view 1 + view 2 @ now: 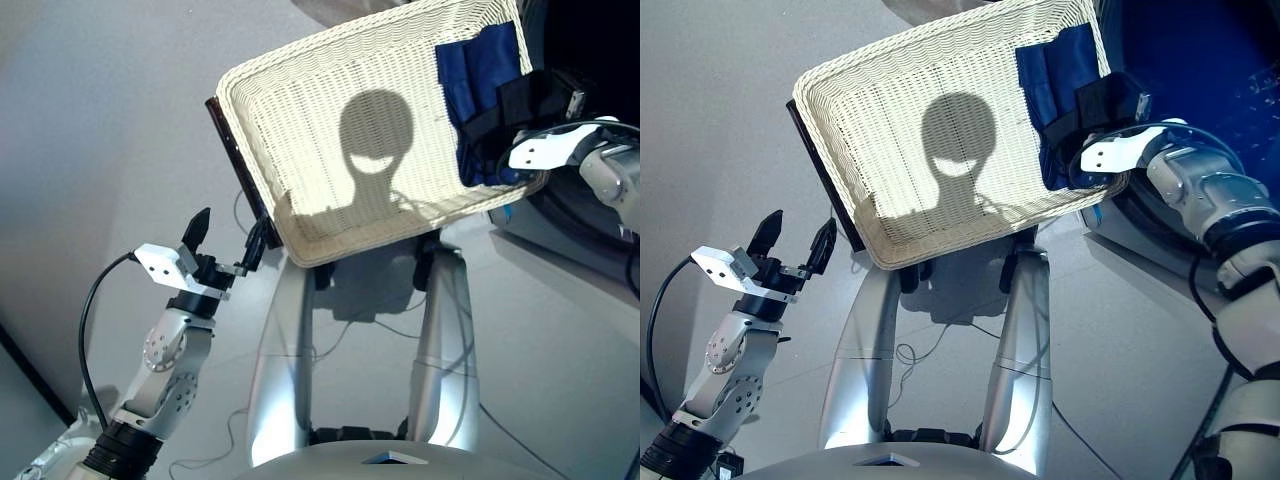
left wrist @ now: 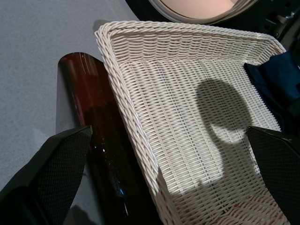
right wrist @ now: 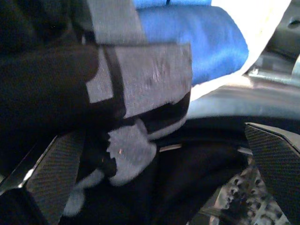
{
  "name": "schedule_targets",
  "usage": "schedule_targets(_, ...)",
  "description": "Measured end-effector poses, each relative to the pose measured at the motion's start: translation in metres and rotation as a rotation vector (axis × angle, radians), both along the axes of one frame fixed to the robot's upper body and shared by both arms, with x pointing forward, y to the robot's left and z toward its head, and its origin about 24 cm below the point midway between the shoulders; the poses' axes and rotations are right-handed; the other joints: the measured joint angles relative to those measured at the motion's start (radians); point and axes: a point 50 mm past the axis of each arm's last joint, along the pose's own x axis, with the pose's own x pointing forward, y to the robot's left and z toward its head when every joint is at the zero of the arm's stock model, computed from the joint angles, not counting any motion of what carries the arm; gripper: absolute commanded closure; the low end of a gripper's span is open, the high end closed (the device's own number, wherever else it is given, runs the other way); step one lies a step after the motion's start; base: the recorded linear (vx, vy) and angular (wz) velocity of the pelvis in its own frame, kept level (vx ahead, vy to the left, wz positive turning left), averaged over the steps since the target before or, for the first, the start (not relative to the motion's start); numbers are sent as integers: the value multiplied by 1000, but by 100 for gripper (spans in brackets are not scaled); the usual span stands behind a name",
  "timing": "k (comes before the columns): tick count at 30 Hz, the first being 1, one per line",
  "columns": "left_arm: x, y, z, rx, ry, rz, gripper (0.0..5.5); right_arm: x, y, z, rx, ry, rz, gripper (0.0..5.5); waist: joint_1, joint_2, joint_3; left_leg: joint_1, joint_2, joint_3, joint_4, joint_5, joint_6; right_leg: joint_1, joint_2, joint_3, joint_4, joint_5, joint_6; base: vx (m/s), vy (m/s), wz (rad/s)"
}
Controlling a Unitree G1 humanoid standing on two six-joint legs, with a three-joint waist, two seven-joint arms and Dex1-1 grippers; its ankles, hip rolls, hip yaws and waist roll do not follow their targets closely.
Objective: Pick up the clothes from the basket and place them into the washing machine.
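Floor: grey floor (image 1: 90, 120) lies behind everything in the head views.
Left gripper: left gripper (image 1: 228, 247) has its two fingers well apart and holds nothing; it sits at 8 o'clock of the basket, one fingertip just beside the dark bar, contact unclear.
Right gripper: right gripper (image 1: 1080, 135) is at the basket's 3 o'clock end, over the cloth; the wrist view shows its fingers (image 3: 276, 159) spread wide, with black cloth lying between and in front of them. Whether the cloth is gripped cannot be told.
Black cloth: black cloth (image 3: 42, 89) is draped at the gripper, with grey bands across it; it fills much of the wrist view and hides one finger in part.
Navy cloth: navy cloth (image 1: 480, 80) lies in the basket at its 3 o'clock end, partly under the black cloth and the right gripper.
Basket: basket (image 1: 300, 120) is tilted in the head views; its woven bottom is mostly bare and carries a round shadow.
Bar: dark bar (image 2: 101, 140) runs along the short side at 9 o'clock.
Washer: washer (image 1: 1200, 60) is cut off at the 3 o'clock edge, behind the basket; a bit of perforated drum (image 3: 239, 197) shows under the right gripper.
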Motion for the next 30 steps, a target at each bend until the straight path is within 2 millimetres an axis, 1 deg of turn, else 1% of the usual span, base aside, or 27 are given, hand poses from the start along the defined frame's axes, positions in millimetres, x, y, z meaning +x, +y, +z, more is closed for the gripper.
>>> schedule_targets(3, 0, 0, -1, -10, 3, 9, 0, 6, 2, -2, -2, -23, -38, 0, 5, 0, 0, -1, 1, 0, -1, 0, 0, -3, 0, 1, -1, 0, 0, 0, 0, 0)
schedule_targets(6, 1, 0, -1, -15, 6, 19, 0, 12, 6, -4, 24, -38, -73, 0, 5, 0, -2, -1, 0, 0, -4, 0, 0, -4, 0, 2, -2, 0, 0, 0, 0, 0)
schedule_targets(14, 1, -1, -2, -36, 12, 29, 0, 18, 9, -4, 30, -55, -124, 0, 11, 2, -3, -1, 1, 2, -9, 1, -2, -7, 0, 2, -2, 0, -1, 0, 0, 0)
schedule_targets(16, 1, -2, -2, -42, 12, 30, 0, 17, 5, -5, 27, -51, -146, 0, 18, 5, -3, -1, 2, 1, -10, 1, -2, -8, 0, 3, -1, -1, -1, 0, 0, 0)
schedule_targets(18, 1, -3, -2, -49, 12, 31, 0, 16, 1, -5, 25, -50, -165, 0, 32, 9, -4, -1, 2, 2, -10, 1, -2, -9, 0, 3, -1, -1, -1, 0, 0, 0)
schedule_targets(19, 1, -3, -2, -51, 13, 32, 0, 16, -2, -6, 25, -48, -184, 106, 38, 11, -4, -1, 2, 1, -10, 1, -3, -9, 0, 3, 0, -1, -1, 0, 0, 0)
schedule_targets(20, 1, -3, -2, -52, 12, 31, 0, 15, -3, -6, 24, -46, -192, 362, 45, 14, -3, -1, 1, 1, -10, 1, -3, -9, 0, 3, 0, -1, -2, 0, 0, 0)
schedule_targets(21, 1, -3, -3, -53, 14, 32, 0, 15, -6, -7, 24, -41, -213, 550, 51, 16, -3, -2, 1, 1, -10, 1, -3, -10, 0, 3, 0, -1, -2, 0, 0, 0)
schedule_targets(23, 1, -3, -3, -54, 15, 34, 0, 16, -6, -11, 26, -32, -240, 550, 56, 19, -1, -4, 1, 1, -10, 1, -3, -12, -1, 3, 0, -1, -2, 0, 0, 0)
schedule_targets(30, 2, -3, -4, -52, 27, 35, 0, 16, -7, -9, 62, -54, -264, 550, 54, 29, 6, -13, -1, 2, -10, 2, -3, -18, -1, 1, 0, -1, -1, 0, 0, 0)
